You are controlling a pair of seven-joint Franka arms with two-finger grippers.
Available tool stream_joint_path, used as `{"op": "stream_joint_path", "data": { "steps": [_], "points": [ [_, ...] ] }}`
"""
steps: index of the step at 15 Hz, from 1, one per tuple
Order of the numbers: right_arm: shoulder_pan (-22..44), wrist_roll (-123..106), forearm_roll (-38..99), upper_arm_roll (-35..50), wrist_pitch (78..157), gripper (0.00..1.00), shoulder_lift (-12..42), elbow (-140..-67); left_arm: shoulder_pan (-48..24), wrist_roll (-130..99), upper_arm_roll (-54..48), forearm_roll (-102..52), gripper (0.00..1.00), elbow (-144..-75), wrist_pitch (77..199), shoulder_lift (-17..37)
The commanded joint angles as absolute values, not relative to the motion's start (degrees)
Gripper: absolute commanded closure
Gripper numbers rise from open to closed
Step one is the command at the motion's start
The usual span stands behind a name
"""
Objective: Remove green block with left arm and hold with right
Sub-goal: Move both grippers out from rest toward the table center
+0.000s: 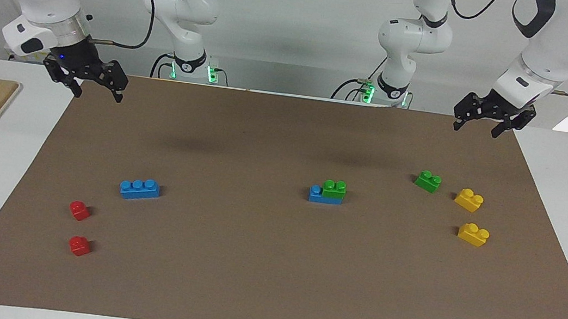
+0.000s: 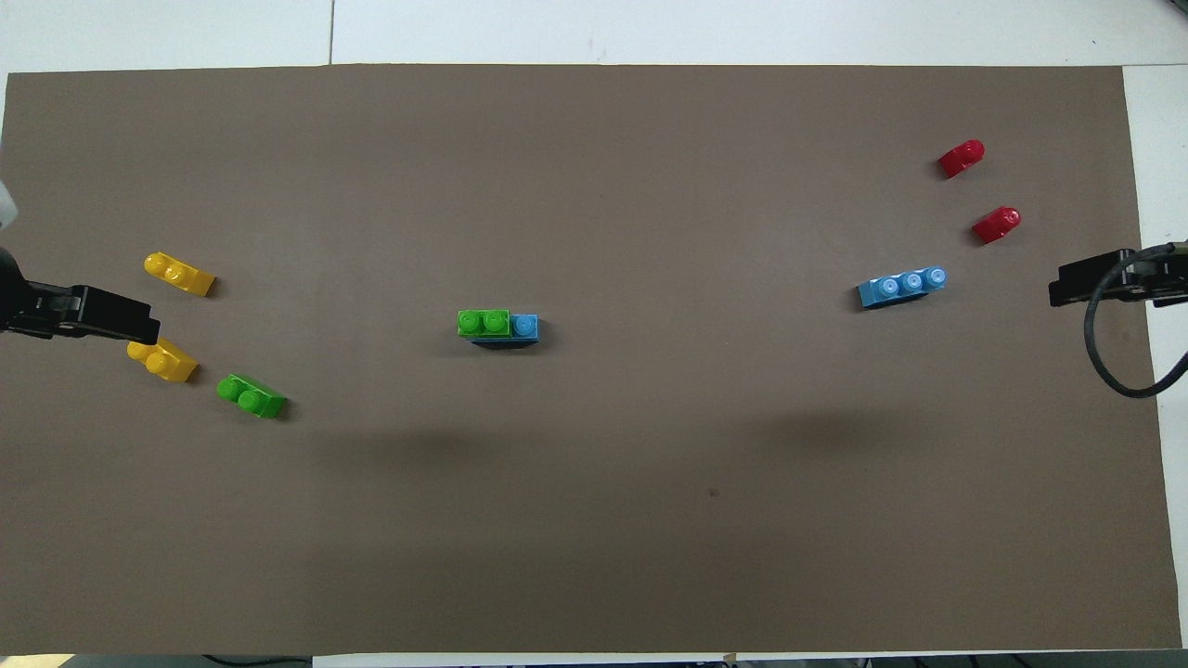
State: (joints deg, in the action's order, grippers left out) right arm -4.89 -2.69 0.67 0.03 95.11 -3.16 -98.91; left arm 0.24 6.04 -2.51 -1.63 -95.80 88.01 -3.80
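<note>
The green block [image 1: 335, 189] [image 2: 484, 322] sits studs-up on a blue brick [image 1: 324, 195] [image 2: 522, 328] near the middle of the brown mat [image 1: 267, 289] [image 2: 594, 520]. Its long axis runs along the table's length, and it covers the end of the blue brick toward the left arm, leaving one blue stud bare.

A second green brick [image 1: 428, 181] [image 2: 251, 395] lies loose toward the left arm's end, slightly nearer the robots, with two yellow bricks [image 1: 469, 200] [image 2: 162, 360] beside it. Another blue brick [image 1: 139, 189] [image 2: 902, 286] and two red bricks [image 1: 80, 210] [image 2: 996, 224] lie toward the right arm's end. Nothing stands close around the stacked pair.

The left gripper [image 1: 481, 127] [image 2: 88, 314] hangs over the middle of the mat's edge at its own end, fingers apart and empty. The right gripper [image 1: 98, 93] [image 2: 1081, 283] waits over the middle of its own edge, fingers likewise spread.
</note>
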Motion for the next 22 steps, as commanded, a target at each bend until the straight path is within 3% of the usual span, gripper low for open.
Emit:
{"op": "stream_joint_path", "data": {
  "steps": [1, 13, 18, 22],
  "points": [
    [-5.6, -4.1, 0.8, 0.4, 94.7, 0.00, -4.7, -100.4, -0.5, 5.1, -1.9, -2.3, 0.00, -95.9, 88.5, -4.2],
    [-5.9, -5.6, 1.5, -0.4, 94.6, 0.00, -5.0, -100.1, -0.6, 4.4, -1.8, -2.2, 0.00, -96.5, 88.2, -5.0],
    [-5.4, 35.4, 3.9, -0.3, 94.9, 0.03, -4.6, -101.5, -0.6, -5.2, -2.0, -2.2, 0.00, -97.6, 90.8, -5.4],
    [-5.8, 50.9, 11.7, -0.4, 94.3, 0.04, -4.0, -103.7, -2.8, -28.2, -2.1, -2.2, 0.00, -99.2, 91.2, -6.1]
  ]
}}
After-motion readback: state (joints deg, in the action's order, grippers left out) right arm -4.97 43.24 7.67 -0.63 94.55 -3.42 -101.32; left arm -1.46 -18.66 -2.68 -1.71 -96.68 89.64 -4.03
